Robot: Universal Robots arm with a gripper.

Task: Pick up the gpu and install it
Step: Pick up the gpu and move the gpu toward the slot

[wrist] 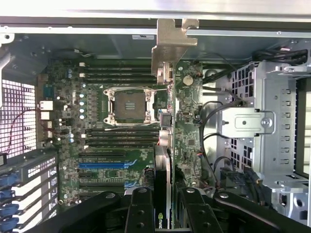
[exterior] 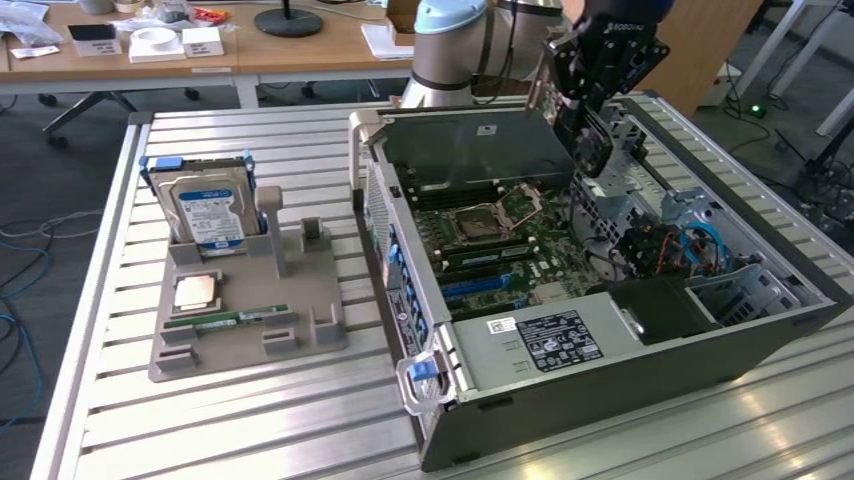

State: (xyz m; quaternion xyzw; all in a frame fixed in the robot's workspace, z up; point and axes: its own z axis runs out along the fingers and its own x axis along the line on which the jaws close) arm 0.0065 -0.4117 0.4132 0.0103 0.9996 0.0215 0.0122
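Note:
The gpu (wrist: 165, 145) is seen edge-on in the wrist view, its silver end bracket (wrist: 170, 44) pointing away from the camera, and an NVIDIA logo shows near the fingers. My gripper (wrist: 167, 206) is shut on it, one black finger (wrist: 140, 209) on each side. In the exterior view my gripper (exterior: 595, 105) hangs over the far right part of the open computer case (exterior: 601, 390), with the dark gpu (exterior: 591, 145) held upright above the motherboard (exterior: 497, 235). The card is clear of the board, above the region beside the CPU socket (wrist: 129, 104).
Blue expansion slots (wrist: 104, 165) lie on the motherboard toward the case's rear panel. A metal drive cage (wrist: 272, 126) and cables fill the case's other side. On the slatted table a grey stand (exterior: 247, 310) holds a hard drive (exterior: 207, 205), a CPU (exterior: 196, 290) and a RAM stick (exterior: 240, 318).

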